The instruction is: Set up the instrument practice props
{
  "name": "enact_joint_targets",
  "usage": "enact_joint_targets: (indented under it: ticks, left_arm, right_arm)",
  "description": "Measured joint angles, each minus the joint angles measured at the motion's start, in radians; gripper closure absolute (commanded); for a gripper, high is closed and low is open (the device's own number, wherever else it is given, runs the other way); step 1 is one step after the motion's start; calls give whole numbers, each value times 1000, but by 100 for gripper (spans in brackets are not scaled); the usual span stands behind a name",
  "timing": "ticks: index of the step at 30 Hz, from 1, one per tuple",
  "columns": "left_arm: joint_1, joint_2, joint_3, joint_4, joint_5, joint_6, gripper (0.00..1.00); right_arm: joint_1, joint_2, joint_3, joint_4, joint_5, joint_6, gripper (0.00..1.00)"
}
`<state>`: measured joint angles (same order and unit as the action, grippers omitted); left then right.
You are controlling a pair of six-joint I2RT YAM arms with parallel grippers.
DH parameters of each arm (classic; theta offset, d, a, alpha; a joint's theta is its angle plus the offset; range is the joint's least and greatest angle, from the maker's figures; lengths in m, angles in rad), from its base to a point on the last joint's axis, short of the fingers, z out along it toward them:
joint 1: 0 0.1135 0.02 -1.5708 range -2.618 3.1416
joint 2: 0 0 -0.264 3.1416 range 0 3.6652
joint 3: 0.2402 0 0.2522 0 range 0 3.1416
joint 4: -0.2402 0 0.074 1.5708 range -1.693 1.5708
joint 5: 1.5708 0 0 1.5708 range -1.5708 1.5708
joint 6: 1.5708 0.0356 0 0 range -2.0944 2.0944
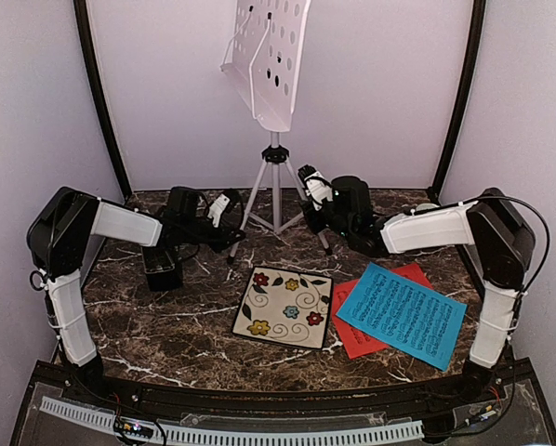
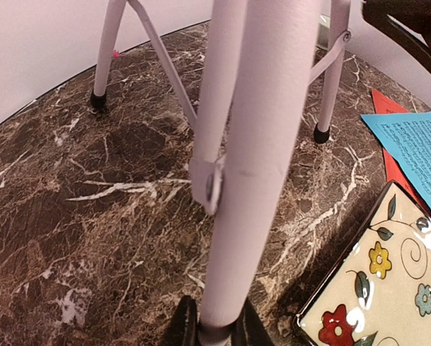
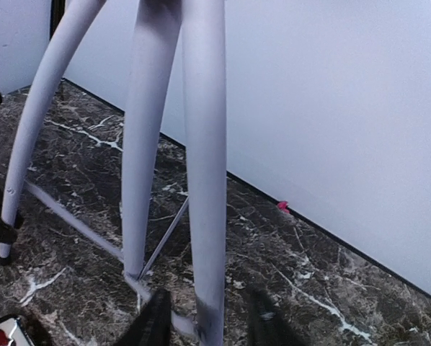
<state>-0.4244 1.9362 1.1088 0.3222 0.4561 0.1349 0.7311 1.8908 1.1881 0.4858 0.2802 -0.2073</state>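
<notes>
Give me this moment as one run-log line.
music stand upright at back | left end effector shut on its leg | right end effector open around another leg | blue sheet over red sheet

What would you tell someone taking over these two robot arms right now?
The left hand is shut on one tripod leg of the music stand. The right hand is open, straddling another leg without gripping. The stand is upright at the back; the blue sheet overlaps the red sheet at near right; the metronome sits under the left arm. Done: stand upright. Left, likely: release it, put sheets on it, position metronome.
</notes>
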Motion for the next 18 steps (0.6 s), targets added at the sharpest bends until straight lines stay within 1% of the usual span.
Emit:
enact_joint_targets:
  ticks: [2,3,8,12,15,17,18]
  left_arm:
    - [8,0,0,2,0,-17,100]
    - [14,0,1,2,1,-24,100]
    - [30,-5,5,-5,3,-48,100]
    - [39,-12,5,-16,-11,-74,100]
    - [39,-19,5,-28,-33,-95,100]
    - [39,-24,5,-37,-53,-108,100]
    - [39,-26,5,-43,-64,-115,100]
  right_arm:
    - [0,-14,-5,-18,-50,23,36]
    - [-1,-18,-7,-24,-69,34,31]
    - [-15,-54,-28,-46,-195,70,18]
    - [-67,-62,-44,-71,-298,92,18]
    - [-122,-43,-41,-82,-368,89,20]
    - [-153,3,5,-116,-415,79,22]
    - [-166,34,42,-141,-433,71,25]
